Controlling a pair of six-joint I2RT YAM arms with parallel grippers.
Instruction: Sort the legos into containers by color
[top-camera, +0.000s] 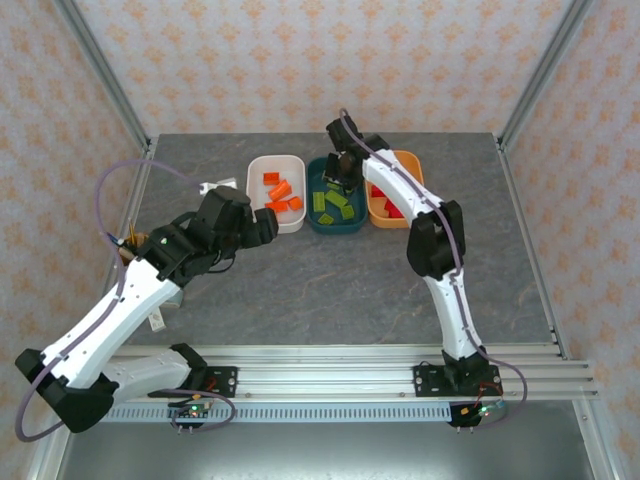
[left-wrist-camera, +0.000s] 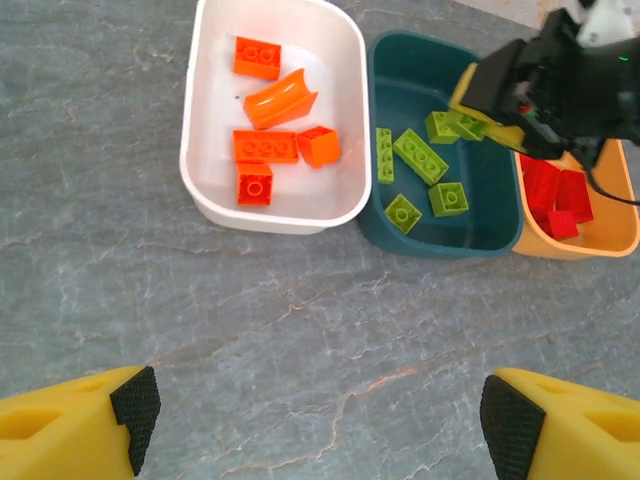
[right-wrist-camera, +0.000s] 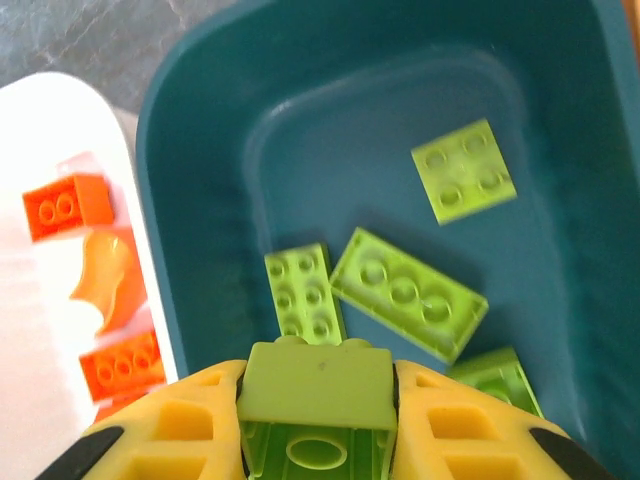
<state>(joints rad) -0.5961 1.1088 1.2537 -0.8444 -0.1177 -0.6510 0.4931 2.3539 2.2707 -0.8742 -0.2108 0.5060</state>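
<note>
Three bins stand in a row at the back of the table. The white bin holds several orange legos. Yellow-green legos lie in the dark teal bin. The orange bin holds red legos. My right gripper hangs over the teal bin, shut on a yellow-green lego. My left gripper is open over bare table in front of the white bin, with nothing between its fingers.
A small white object lies left of the white bin. The aluminium rail with both arm bases runs along the near edge. Grey marbled tabletop stretches in front of the bins.
</note>
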